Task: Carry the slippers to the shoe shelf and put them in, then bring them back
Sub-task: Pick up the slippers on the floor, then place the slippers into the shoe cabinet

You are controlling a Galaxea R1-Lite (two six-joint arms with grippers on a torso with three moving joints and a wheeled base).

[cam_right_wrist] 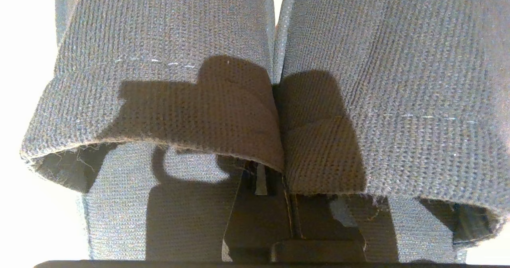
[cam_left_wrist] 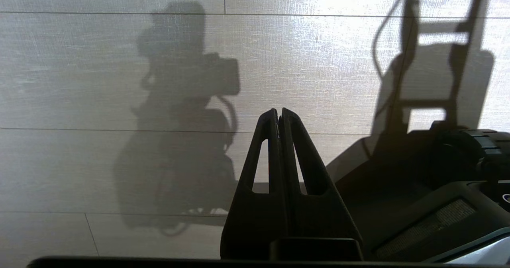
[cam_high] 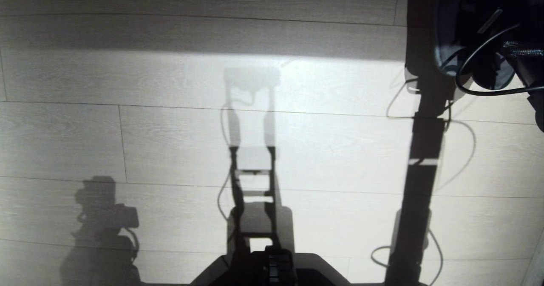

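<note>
Two slippers point(cam_right_wrist: 255, 81) — one pair, side by side, their inner edges pinched together in the right end effector point(cam_right_wrist: 279, 180). Two end effectors in all — the left end effector point(cam_left_wrist: 279, 114) carries nothing.

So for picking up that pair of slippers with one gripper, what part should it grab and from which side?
Grip both slippers together where their inner upper edges meet, coming from the open heel end. The uppers lie side by side and touching, so one pinch catches both walls. That is how the right gripper holds them: one finger inside each opening, shut on the two adjoining edges.
</note>
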